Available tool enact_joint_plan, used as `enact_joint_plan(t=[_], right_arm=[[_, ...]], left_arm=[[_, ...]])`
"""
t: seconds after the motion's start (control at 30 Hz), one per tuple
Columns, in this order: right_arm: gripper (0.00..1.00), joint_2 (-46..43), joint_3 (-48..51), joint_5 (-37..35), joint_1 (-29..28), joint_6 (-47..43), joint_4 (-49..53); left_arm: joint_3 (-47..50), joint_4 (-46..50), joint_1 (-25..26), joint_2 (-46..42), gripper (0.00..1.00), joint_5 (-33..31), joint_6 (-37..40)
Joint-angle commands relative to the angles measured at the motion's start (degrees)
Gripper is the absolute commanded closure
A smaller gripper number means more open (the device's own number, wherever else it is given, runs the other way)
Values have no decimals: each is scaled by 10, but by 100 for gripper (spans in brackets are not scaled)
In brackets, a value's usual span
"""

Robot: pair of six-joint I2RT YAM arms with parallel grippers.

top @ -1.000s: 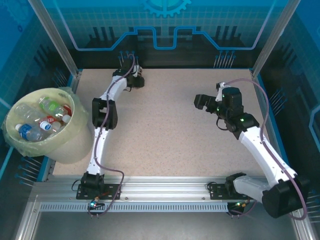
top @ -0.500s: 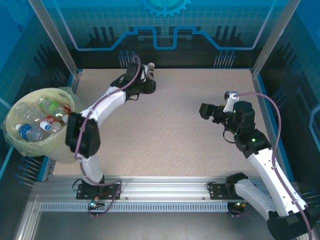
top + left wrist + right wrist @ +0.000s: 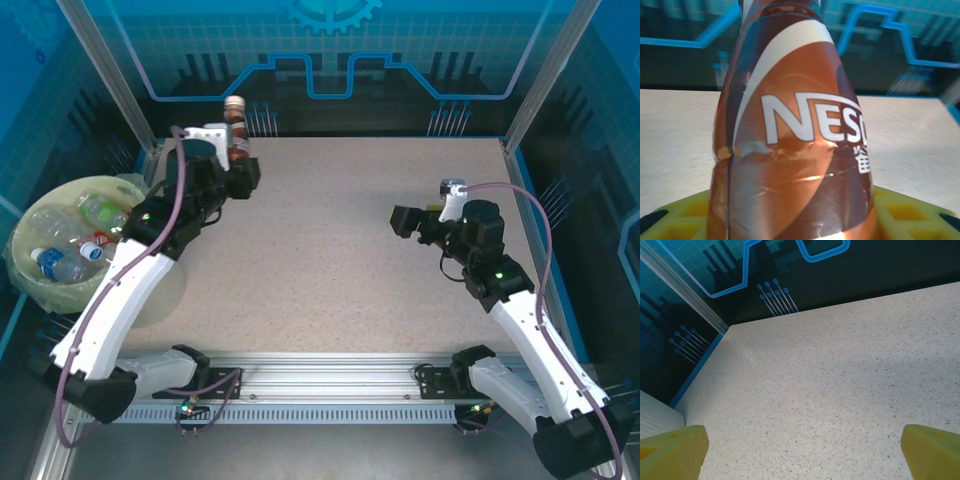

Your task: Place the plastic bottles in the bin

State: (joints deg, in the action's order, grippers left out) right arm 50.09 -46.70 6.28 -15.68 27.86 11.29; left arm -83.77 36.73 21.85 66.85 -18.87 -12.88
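The left arm has swung left from the far middle of the surface [image 3: 330, 250] toward its far left corner, carrying the brown bottle [image 3: 236, 128] with it, while the right pincer [image 3: 404, 221] has shifted only slightly. From above, the left pincer [image 3: 240, 158] pinches the bottle low down, and the bottle stands upright above it with its cap [image 3: 234, 102] on top. It is near the bin [image 3: 62, 296] but to the right of it, not over it. The bin sits at the surface's left edge with several bottles [image 3: 78, 250] lying inside. The left wrist view adds what the top view is too small to show: a creased brown and orange label [image 3: 795, 145] with white letters reading "NESC", and yellow pads [image 3: 902, 212] on either side of the bottle's lower part. The right pincer hangs over the right half of the surface, well apart from the bottle. Its wrist view shows the two yellow fingertips [image 3: 671, 448] spread wide with nothing but speckled surface [image 3: 840, 365] between them.
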Motion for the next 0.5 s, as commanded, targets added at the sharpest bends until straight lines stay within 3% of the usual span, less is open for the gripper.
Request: enact_joint_plan(t=[0.0, 0.07, 0.2, 0.47], right_arm=[[0, 14, 0, 24, 8, 6, -41], [0, 24, -4, 31, 7, 9, -46], [0, 39, -12, 43, 7, 14, -56], [0, 81, -61, 63, 4, 4, -43]], left_arm=[[-58, 133, -9, -16, 52, -197, 17], [-84, 172, -18, -16, 51, -273, 18], [-112, 216, -62, -12, 51, -366, 12], [-102, 285, -246, -15, 49, -363, -51]])
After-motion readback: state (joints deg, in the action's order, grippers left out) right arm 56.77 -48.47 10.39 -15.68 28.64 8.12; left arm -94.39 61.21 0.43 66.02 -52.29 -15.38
